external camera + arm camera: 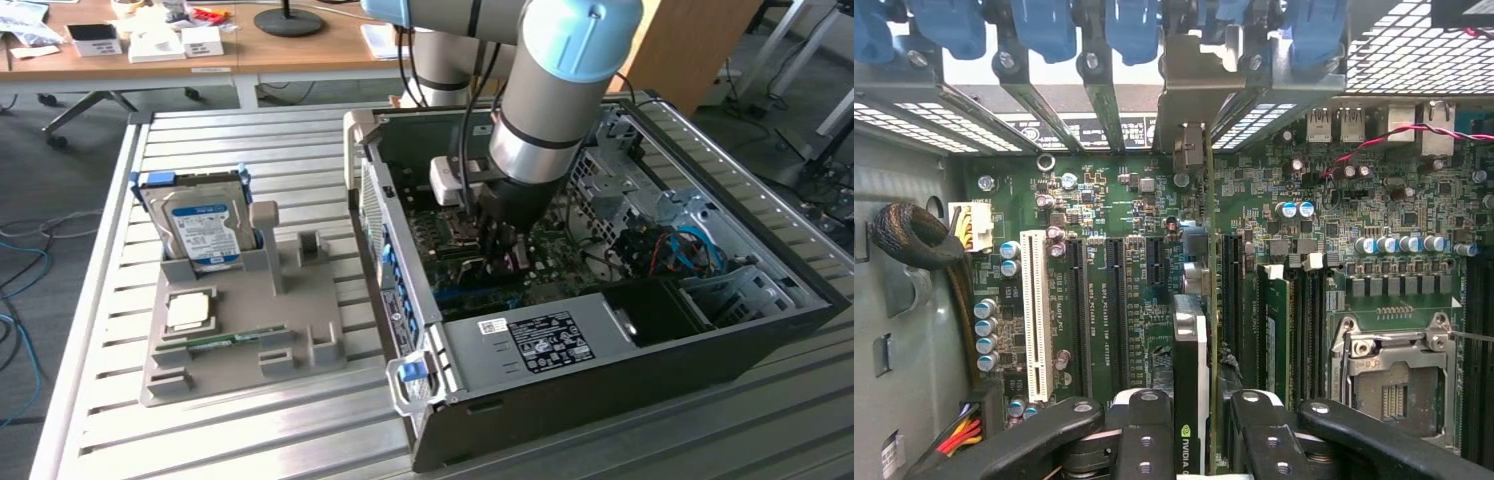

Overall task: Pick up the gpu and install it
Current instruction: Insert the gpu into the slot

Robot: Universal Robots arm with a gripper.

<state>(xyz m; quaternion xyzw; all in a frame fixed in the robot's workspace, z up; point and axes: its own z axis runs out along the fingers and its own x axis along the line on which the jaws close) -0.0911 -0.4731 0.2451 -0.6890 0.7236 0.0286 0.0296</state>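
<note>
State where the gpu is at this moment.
In the wrist view, the gpu stands on edge between the end effector fingers, over the motherboard slots inside the computer case.

One computer case (587, 330) lies open on the table, with one gpu (1192, 370) inside it. One gray holder (247, 335) at the left of the frame carries one hard drive (203, 228).

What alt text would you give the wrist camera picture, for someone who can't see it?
A black two-fingered gripper holds a thin graphics card with a green logo on edge, above a green computer motherboard, the card's silver metal bracket standing at the case's rear slot openings. A long white expansion slot and a silver processor socket flank it.
</note>
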